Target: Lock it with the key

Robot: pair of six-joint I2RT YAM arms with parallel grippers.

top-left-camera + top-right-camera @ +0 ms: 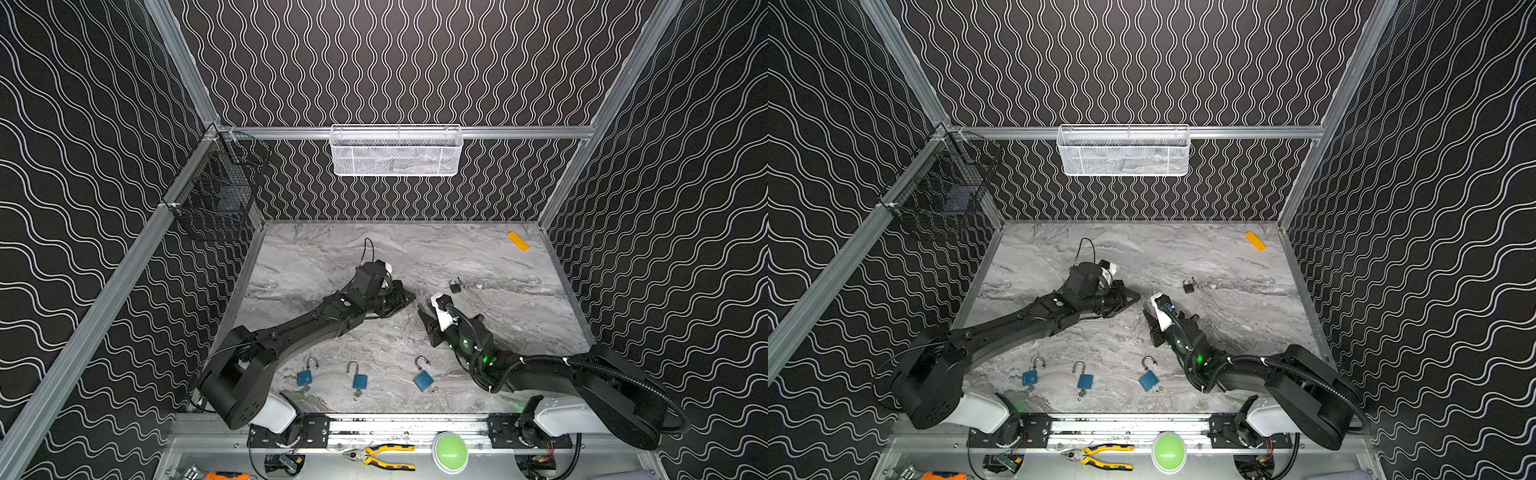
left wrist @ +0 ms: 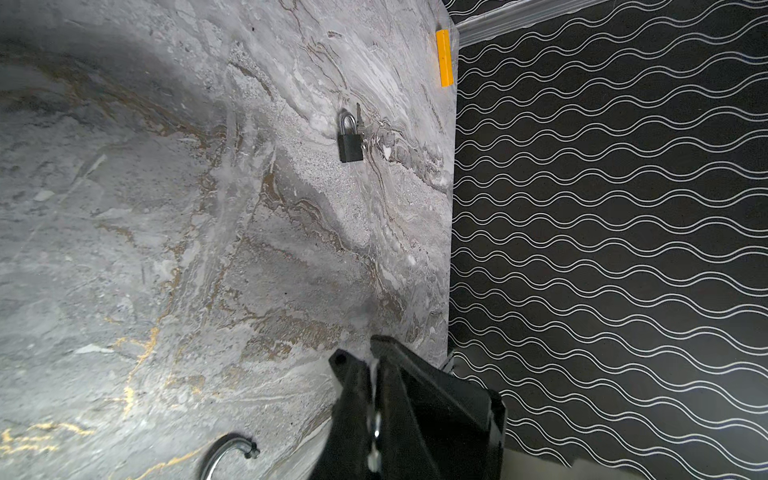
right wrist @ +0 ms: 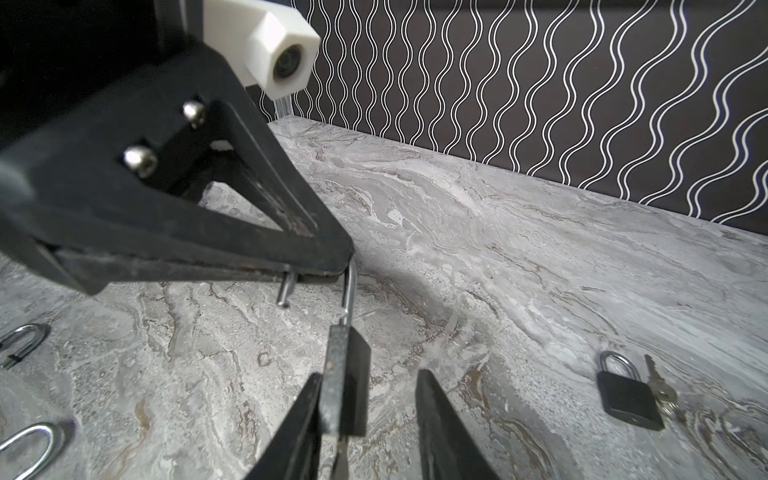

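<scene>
1. My left gripper [image 3: 328, 270] is clenched on the shackle [image 3: 351, 286] of a black padlock [image 3: 347, 390], which hangs over the desk [image 3: 540, 270], well in front of the white basket [image 1: 395, 129].
2. My right gripper [image 3: 370, 374] is spread around the padlock's body. One finger [image 3: 299, 424] touches it and the other stands apart.
3. The white basket's contents are unclear through its mesh.
4. The black basket [image 1: 216, 195], left of the white basket, holds a dark box [image 1: 227, 203].
</scene>
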